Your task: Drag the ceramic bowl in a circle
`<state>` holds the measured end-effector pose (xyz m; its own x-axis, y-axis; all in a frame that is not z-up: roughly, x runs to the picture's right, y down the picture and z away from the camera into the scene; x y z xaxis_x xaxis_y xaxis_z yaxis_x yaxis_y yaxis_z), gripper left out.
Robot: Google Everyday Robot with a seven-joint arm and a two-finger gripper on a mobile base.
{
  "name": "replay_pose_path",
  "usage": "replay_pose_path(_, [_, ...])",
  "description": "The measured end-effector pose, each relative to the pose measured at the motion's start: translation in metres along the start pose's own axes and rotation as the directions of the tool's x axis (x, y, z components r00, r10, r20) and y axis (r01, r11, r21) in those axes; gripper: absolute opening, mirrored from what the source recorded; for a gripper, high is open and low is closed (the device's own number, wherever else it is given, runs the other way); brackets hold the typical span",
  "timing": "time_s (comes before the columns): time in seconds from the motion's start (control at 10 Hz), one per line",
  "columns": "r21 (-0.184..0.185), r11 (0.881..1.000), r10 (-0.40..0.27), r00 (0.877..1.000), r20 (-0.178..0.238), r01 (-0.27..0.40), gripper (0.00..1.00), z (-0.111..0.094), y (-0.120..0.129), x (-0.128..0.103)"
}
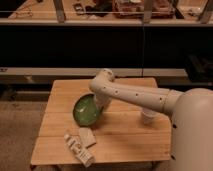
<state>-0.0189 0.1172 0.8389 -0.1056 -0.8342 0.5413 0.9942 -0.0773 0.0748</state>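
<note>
The gripper (100,103) is clamped on the tilted green bowl's (86,111) right rim mid-table (125,134). Packets (80,145) lie near the front edge.

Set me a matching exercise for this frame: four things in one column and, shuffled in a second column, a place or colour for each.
Things:
1. ceramic bowl
2. white cup
3. gripper
4. pale packet

Places and colours:
A. near the front edge of the table, beside a white bottle-like item
B. at the bowl's rim, on the side nearest the arm
C. glossy green, the largest dish
D. partly hidden under the arm

Pairs: 1-C, 2-D, 3-B, 4-A.
</note>
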Motion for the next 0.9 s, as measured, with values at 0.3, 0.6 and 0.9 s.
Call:
replay_pose_path(0.3, [0.035,0.986,-0.167,0.984,0.064,0.165,0.0,0.014,-0.052,-0.042])
replay_pose_path(0.6, [0.086,0.966,-0.251,0.965,0.077,0.244,0.0,0.029,-0.113,-0.037])
replay_pose_path(0.9, [0.143,0.962,-0.24,0.97,0.042,0.232,0.0,0.033,-0.162,0.01])
